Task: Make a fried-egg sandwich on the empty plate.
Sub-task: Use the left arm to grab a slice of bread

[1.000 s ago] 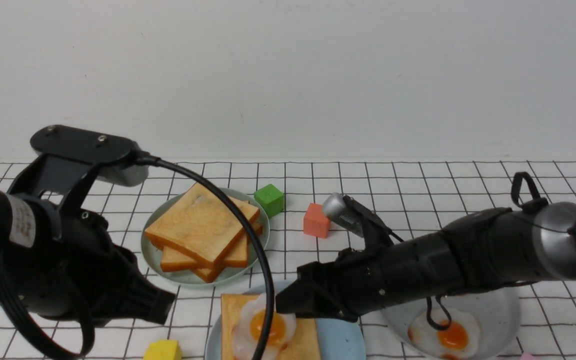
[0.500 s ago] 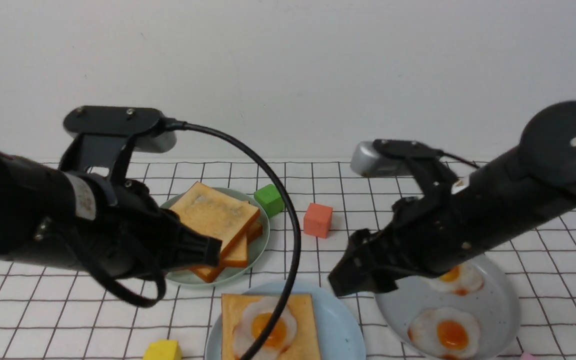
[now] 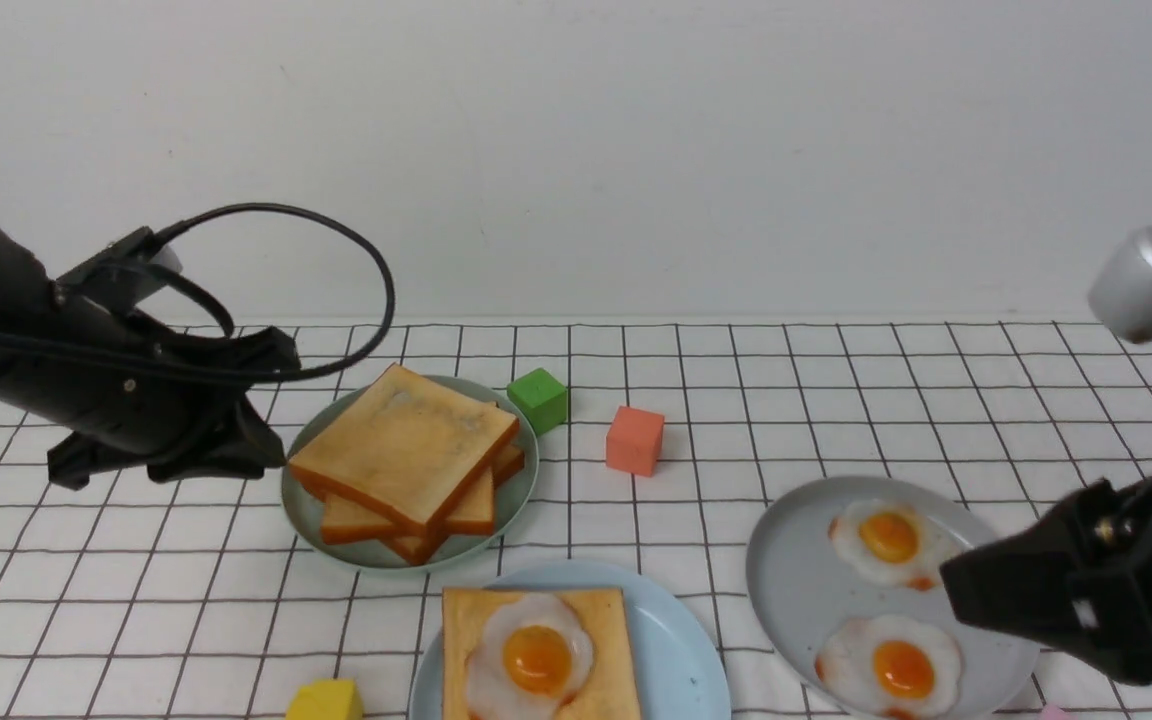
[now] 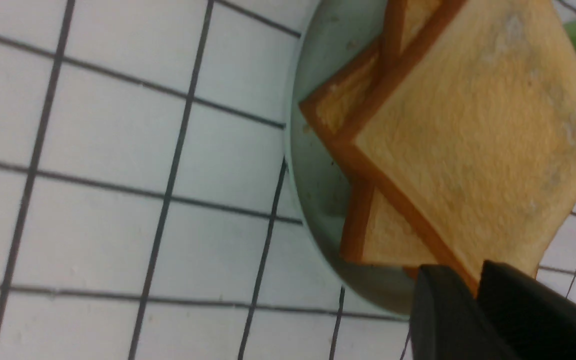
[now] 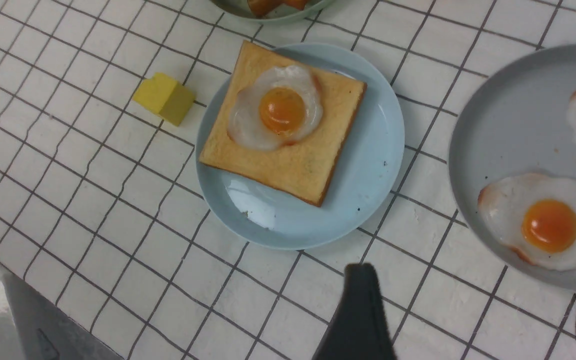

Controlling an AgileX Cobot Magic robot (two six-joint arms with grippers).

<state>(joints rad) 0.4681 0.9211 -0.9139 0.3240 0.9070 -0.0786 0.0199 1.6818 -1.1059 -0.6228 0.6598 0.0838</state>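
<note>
The left gripper (image 3: 269, 425) is beside the green plate (image 3: 302, 517), at the edge nearer the robot's left, its fingers a little apart with nothing between them. The right gripper (image 5: 478, 305) has its fingers spread wide and empty, and it is on the far side of the blue plate (image 3: 681, 655) from the yellow block (image 3: 325, 699), over toward the grey plate (image 3: 786, 590). Take the blue plate as the landmark: on it lies a single toast slice (image 3: 611, 640) with a fried egg (image 3: 488, 668) on top, so the sandwich is open and wants its lid. Beyond it, toward the left arm, the green plate carries the spare toast, the top slice (image 3: 406, 435) overhanging the ones beneath. To its right, the grey plate holds two more eggs. I judge the top slice light and fairly stiff, so pinch it across its thickness at the overhanging corner near the left gripper, one finger under and one over; grip lightly, since a soft crumb could dent. The egg looks thin, floppy and slick, so lower the slice flat and release without dragging, or the egg may slide.
</note>
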